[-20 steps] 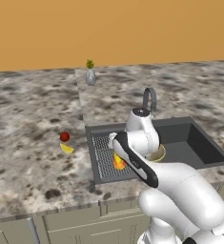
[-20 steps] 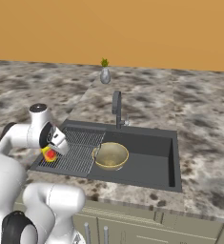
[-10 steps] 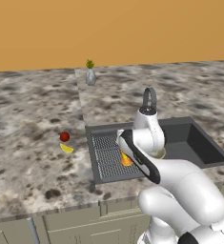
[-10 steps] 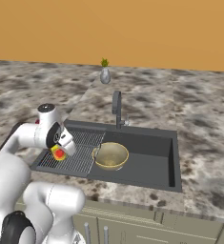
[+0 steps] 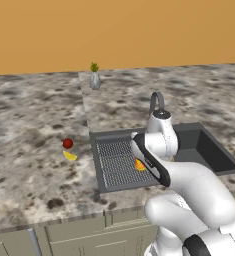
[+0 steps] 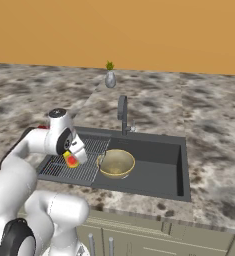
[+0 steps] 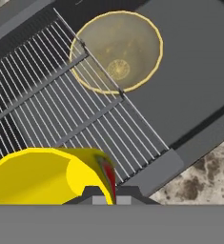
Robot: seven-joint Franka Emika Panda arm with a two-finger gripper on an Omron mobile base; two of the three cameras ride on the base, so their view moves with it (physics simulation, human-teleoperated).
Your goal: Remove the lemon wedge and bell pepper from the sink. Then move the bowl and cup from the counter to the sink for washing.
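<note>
Left base view: sink (image 5: 209, 150) is seen recessed in the speckled table (image 5: 34, 130), with the ribbed drainboard (image 5: 116, 162) at its left end. The bell pepper (image 5: 67, 143) and the lemon wedge (image 5: 70, 156) are seen on the table left of the drainboard, just beside each other, the wedge nearer the camera. A grey vase (image 5: 95, 80) with a green plant is noted at the back by the wall. An orange-yellow patch of the cup (image 5: 139, 164) is seen beside the arm, over the drainboard; the claw itself is hidden behind the arm. Right base view: the claw (image 6: 74, 159) is seen over the drainboard (image 6: 84, 170), shut on the cup (image 6: 70, 160), which is tilted and clear of the grid. The bowl (image 6: 116, 163) is seen inside the sink (image 6: 159, 165), just right of the drainboard and below the faucet (image 6: 122, 114). Hand view: the cup (image 7: 46, 176) is seen at the bottom, held between the finger tips (image 7: 91, 192) with its red mark toward the claw. The bowl (image 7: 117, 51) is seen upright, its edge touching or overlapping the drainboard (image 7: 51, 105) rim; which cannot be told.
</note>
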